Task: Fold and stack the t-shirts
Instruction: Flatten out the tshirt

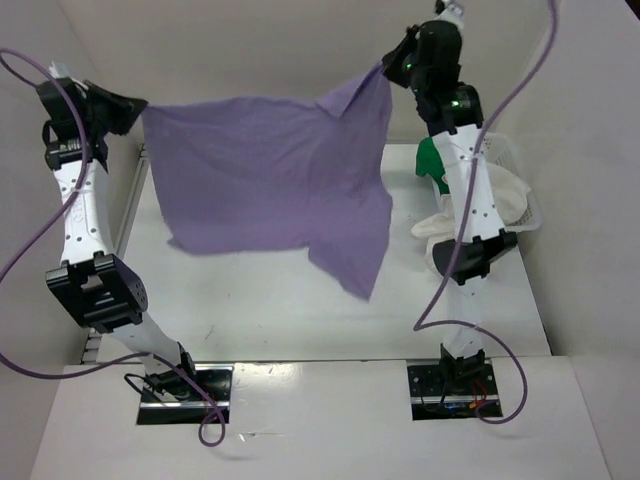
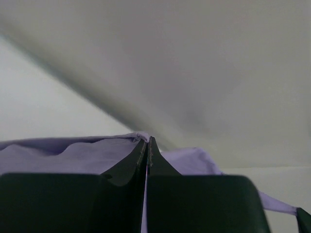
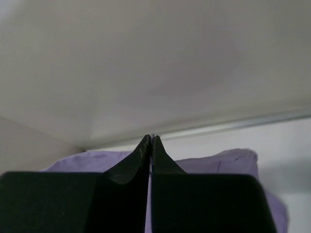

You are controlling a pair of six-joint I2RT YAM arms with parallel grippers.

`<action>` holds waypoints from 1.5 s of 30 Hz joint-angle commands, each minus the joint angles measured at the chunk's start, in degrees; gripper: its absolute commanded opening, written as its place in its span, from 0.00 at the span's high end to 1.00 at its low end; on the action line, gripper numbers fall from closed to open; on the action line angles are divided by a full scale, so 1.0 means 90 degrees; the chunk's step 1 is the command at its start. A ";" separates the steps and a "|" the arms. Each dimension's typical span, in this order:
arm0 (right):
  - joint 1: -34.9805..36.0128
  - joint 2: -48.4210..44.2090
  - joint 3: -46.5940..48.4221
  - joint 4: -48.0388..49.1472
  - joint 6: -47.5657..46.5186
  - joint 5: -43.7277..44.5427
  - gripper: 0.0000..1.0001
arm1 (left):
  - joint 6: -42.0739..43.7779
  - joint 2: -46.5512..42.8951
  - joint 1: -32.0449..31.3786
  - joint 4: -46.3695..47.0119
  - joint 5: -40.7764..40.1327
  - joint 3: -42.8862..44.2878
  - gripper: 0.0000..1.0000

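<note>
Purple tee (image 1: 265, 175): hangs spread wide btwn both grippers, wrinkly, one lower corner drooping on R side.
L gripper (image 1: 135, 112): clamped tight on a top corner.
R gripper (image 1: 385, 68): pinched on opposite top corner.

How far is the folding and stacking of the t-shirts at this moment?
Done: no folded shirt shows. In hand: left gripper and right gripper, both shut, hold the lavender shirt spread in the air. Left: folding it, then the green shirt and white shirt at the basket.
</note>
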 commanded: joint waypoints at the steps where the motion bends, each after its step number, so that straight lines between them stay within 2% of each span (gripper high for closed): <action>1: -0.0006 -0.1354 0.0350 0.1284 0.0204 -0.0050 1.00 | -0.0195 -0.0293 0.0128 0.0597 -0.0043 0.1133 1.00; 3: -0.0006 -0.1628 0.0438 0.1343 0.0262 -0.0118 1.00 | -0.0282 -0.0234 0.0207 0.0597 0.0026 0.1406 1.00; 6: -0.0006 -0.2019 -0.0067 0.1237 0.0195 -0.0196 1.00 | -0.0225 -0.0419 0.0265 0.0597 -0.0120 0.1330 1.00; 9: -0.0006 -0.2350 -0.0973 0.0797 0.0194 -0.0400 1.00 | -0.0167 -0.0712 0.0265 0.0802 -0.0121 0.0628 1.00; 11: -0.0006 -0.2652 -0.1638 0.0718 0.0194 -0.0634 1.00 | 0.0009 -0.1014 0.0265 0.0919 -0.0062 -0.0181 1.00; 12: -0.0006 -0.3205 -0.2822 0.0834 0.0194 -0.0635 1.00 | 0.0087 -0.1141 0.0265 0.1006 -0.0120 -0.0532 1.00; 14: -0.0006 -0.3891 -0.4320 0.1437 0.0194 -0.0635 1.00 | 0.0088 -0.1581 0.0265 0.1444 -0.0053 -0.1400 1.00; 15: -0.0006 -0.4387 -0.5575 0.1441 0.0194 -0.0635 1.00 | 0.0088 -0.1688 0.0265 0.1447 -0.0053 -0.2111 1.00; 16: -0.0006 -0.4547 -0.6119 0.1441 0.0262 -0.0635 1.00 | 0.0214 -0.1863 0.0265 0.1582 -0.0053 -0.2437 1.00; 17: -0.0006 -0.4684 -0.7169 0.1441 0.0262 -0.0635 1.00 | 0.0215 -0.1952 0.0265 0.1583 -0.0053 -0.2749 1.00; 19: -0.0006 -0.5153 -0.8307 0.1567 0.0456 -0.0635 1.00 | 0.0477 -0.2225 0.0265 0.1642 -0.0053 -0.3599 1.00; 20: -0.0006 -0.5270 -0.9221 0.1645 0.0516 -0.0635 1.00 | 0.0566 -0.2323 0.0265 0.1642 -0.0188 -0.3882 1.00; 23: -0.0006 -0.5554 -1.0339 0.1578 0.0769 -0.0918 1.00 | 0.0878 -0.2665 0.0265 0.1642 -0.0442 -0.4976 1.00; 27: -0.0006 -0.6032 -1.1114 0.1218 0.1053 -0.1163 1.00 | 0.0996 -0.3007 0.0333 0.1515 -0.0599 -0.6156 1.00; 30: -0.0006 -0.6423 -1.1563 0.0798 0.1287 -0.1328 1.00 | 0.1230 -0.3260 0.0334 0.1146 -0.0745 -0.6647 1.00; 34: -0.0006 -0.7144 -1.2266 0.0377 0.1736 -0.1786 1.00 | 0.1416 -0.3583 0.0334 0.0179 -0.1389 -0.6708 1.00; 38: 0.0267 -0.7613 -1.2394 -0.0179 0.2098 -0.1846 1.00 | 0.1475 -0.3809 0.0334 -0.0486 -0.1732 -0.6990 1.00; 41: 0.0336 -0.7499 -1.2463 -0.0152 0.2098 -0.1788 1.00 | 0.1416 -0.3896 0.0334 -0.0487 -0.1732 -0.7049 1.00; 45: 0.0336 -0.6594 -1.1898 0.0317 0.1845 -0.1321 1.00 | 0.1357 -0.3526 0.0392 -0.0274 -0.1664 -0.6816 1.00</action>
